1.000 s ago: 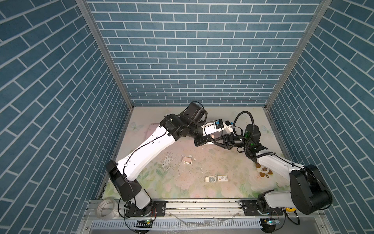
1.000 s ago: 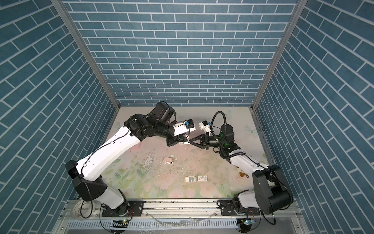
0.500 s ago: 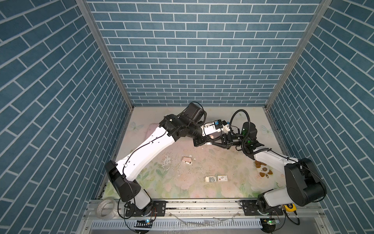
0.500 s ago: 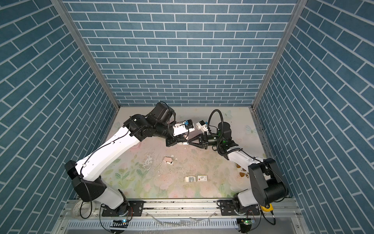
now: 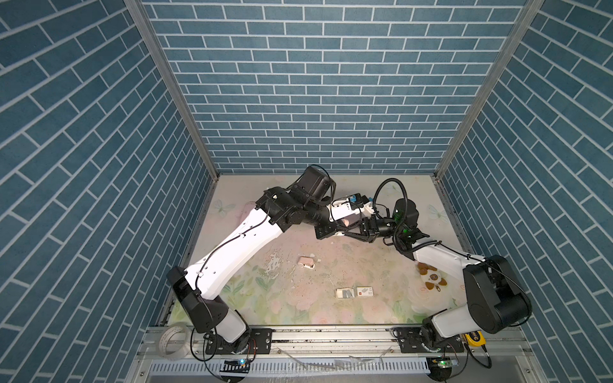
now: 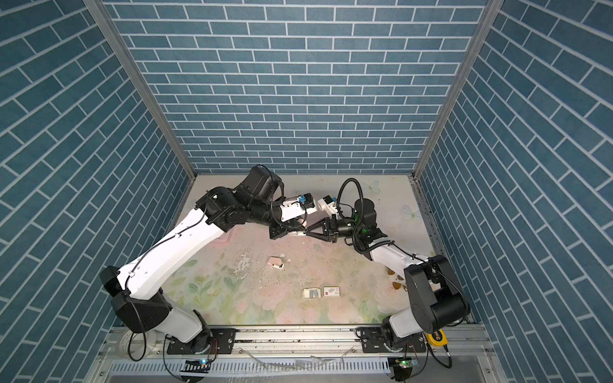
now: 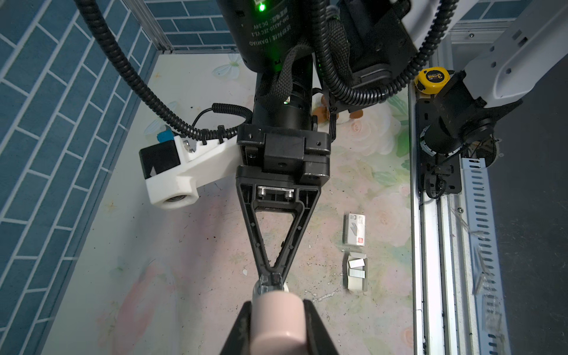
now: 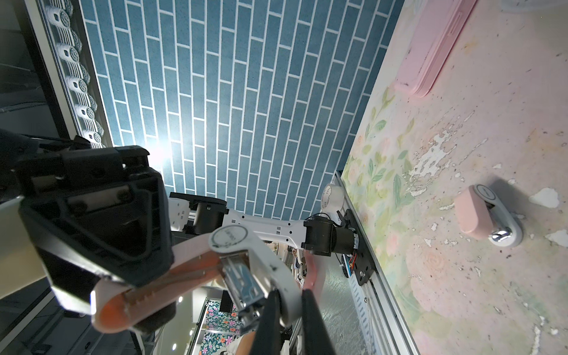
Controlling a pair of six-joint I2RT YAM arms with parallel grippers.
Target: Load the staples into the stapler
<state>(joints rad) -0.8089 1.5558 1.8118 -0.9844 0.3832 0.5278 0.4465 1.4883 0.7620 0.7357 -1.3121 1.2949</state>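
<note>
**Stapler held off the mat between both grippers; staples lying in their tray**

Floral mat (image 5: pixel 252 298) enclosed by blue brick-patterned walls (image 5: pixel 298 99). Bearings are taken from the mat's centre as seen from above, with six o'clock at the front rail.

Front rail: tape roll (image 5: pixel 173 340) at seven o'clock, yellow tape measure (image 5: pixel 475 338) at five o'clock.

Staples (image 7: pixel 357 273): grey strips lying in an open card tray (image 7: pixel 357 285) on the mat at five o'clock, well apart from both grippers. A white sleeve (image 7: pixel 355 230) with a red square lies just beside the tray, at its three o'clock.

Second stapler (image 5: pixel 306 263), pink and white, lies on the mat near centre, with neither gripper touching it.

Stapler (image 8: pixel 264 246) under work: raised off the mat at one o'clock and hinged open, with its metal channel exposed. What the channel holds cannot be told. Left gripper (image 7: pixel 278 310): jaws clamped on the pink top. Right gripper (image 7: pixel 272 278): jaws drawn nearly together, pinching the end of the white lower arm.

Pink case (image 8: pixel 436 46) lies flat at ten o'clock, near the left wall.
</note>
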